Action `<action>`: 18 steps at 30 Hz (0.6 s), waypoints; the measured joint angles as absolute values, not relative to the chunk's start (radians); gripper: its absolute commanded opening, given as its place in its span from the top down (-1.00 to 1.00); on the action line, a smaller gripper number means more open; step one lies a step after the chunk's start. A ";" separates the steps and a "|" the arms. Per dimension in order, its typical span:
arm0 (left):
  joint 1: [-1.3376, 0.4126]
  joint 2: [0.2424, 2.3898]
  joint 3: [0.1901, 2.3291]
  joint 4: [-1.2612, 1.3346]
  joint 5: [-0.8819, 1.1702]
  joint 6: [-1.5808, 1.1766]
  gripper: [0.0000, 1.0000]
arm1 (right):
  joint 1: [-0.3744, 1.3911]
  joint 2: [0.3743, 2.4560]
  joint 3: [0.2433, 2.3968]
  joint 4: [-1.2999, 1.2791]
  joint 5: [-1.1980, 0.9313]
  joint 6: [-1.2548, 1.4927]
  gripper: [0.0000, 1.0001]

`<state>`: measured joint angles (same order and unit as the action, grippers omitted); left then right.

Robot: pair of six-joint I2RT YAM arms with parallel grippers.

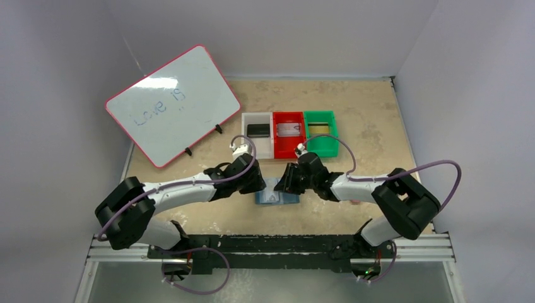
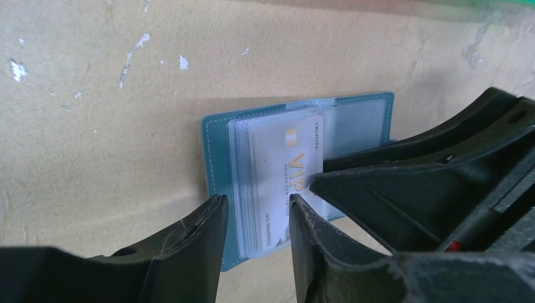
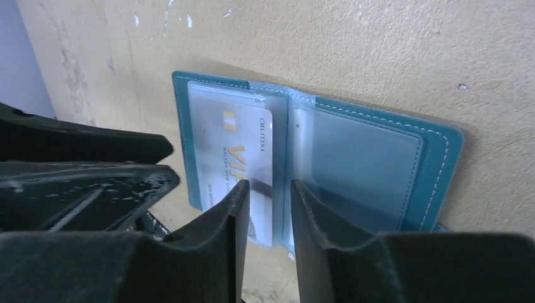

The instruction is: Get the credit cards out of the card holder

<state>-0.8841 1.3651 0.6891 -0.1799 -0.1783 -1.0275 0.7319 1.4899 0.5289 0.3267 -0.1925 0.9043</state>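
Right wrist: card holder [image 3: 378, 158] lies open beneath right claw [image 3: 270, 189].

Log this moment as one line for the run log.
stage: card removal | card holder: open flat | white card: inside holder | left gripper: jaws apart astride card edge | right gripper: jaws apart at fold

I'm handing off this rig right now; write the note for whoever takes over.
Left gripper: open, straddling the clear sleeves' edge.
Right gripper: open, astride the white VIP card's edge.
Slate-blue bifold card holder: lying open between them.
Done: black card in white plastic bin, silvery card in red bin, gold card in green bin.
Left: pull the VIP card from its sleeve.
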 measured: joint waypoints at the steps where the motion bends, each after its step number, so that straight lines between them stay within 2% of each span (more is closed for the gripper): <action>1: -0.888 1.380 0.692 -0.179 -0.176 -1.026 0.24 | 0.731 1.490 0.522 0.338 -0.197 0.908 0.44; 9: -0.920 1.448 0.724 -0.191 -0.165 -1.000 0.40 | 0.714 1.520 0.449 0.500 -0.257 0.963 0.69; 13: -0.934 1.489 0.773 -0.218 -0.175 -0.983 0.57 | 0.714 1.520 0.430 0.538 -0.270 0.981 0.67; 18: -0.944 1.525 0.791 -0.237 -0.194 -0.975 0.65 | 0.713 1.520 0.418 0.570 -0.282 0.999 0.58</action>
<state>-0.9443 1.5253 0.7906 -0.2371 -0.1936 -0.9752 0.7128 1.5196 0.4179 0.5701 -0.2817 0.9989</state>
